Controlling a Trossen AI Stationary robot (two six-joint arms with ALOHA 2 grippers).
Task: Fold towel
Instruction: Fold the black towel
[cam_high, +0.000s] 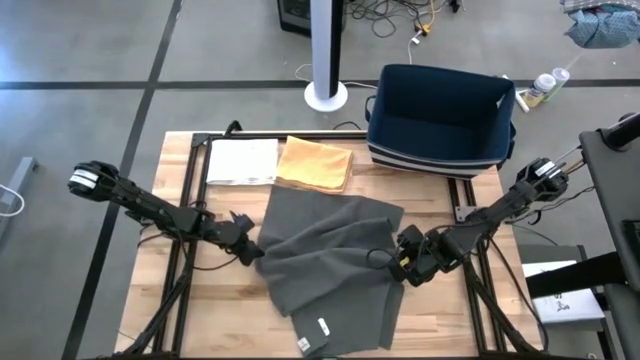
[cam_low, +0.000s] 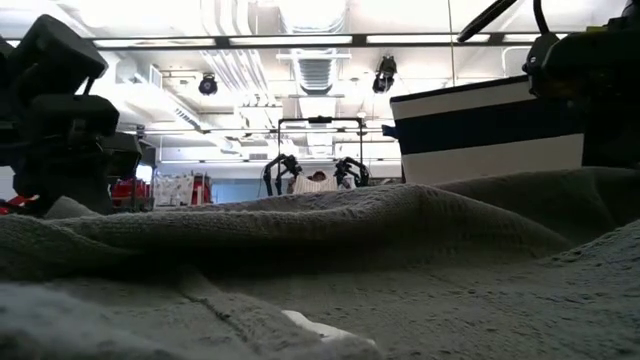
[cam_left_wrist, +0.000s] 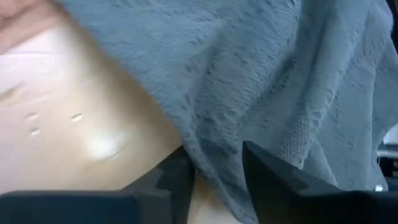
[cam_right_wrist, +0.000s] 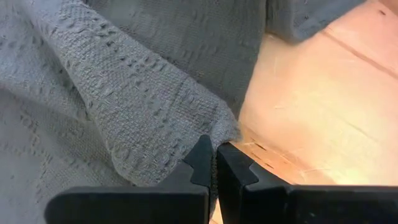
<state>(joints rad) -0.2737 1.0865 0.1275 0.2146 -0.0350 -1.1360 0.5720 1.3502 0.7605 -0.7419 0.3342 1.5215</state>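
The grey towel (cam_high: 330, 260) lies rumpled across the middle of the wooden table (cam_high: 180, 300), its near end with a white label (cam_high: 322, 327) flat on the wood. At the towel's left edge my left gripper (cam_high: 252, 252) sits low, fingers apart, with a bunched part of that edge (cam_left_wrist: 214, 174) between them. My right gripper (cam_high: 402, 262) is at the towel's right edge, shut on it. In the low view the towel (cam_low: 350, 260) fills the foreground. My left gripper has the towel's left edge (cam_left_wrist: 217, 155) bunched in the gap between its fingers (cam_left_wrist: 267, 180), coming at it slanting down from the table's left. I cannot tell whether the fingers touch the cloth. The towel rests on the table there. My right gripper pinches the towel's right edge (cam_right_wrist: 224, 134) between its fingertips (cam_right_wrist: 202, 158), pointing steeply down from the table's right. A raised ridge of cloth (cam_right_wrist: 124, 81) runs from the towel's middle to the fingertips. One layer or several, I cannot tell. The rest lies on the table.
A folded orange cloth (cam_high: 315, 163) and a white sheet (cam_high: 240, 160) lie at the far side, just beyond the towel. A navy bin (cam_high: 440, 120) stands at the far right. Bare wood shows to the right of the towel (cam_right_wrist: 323, 112).
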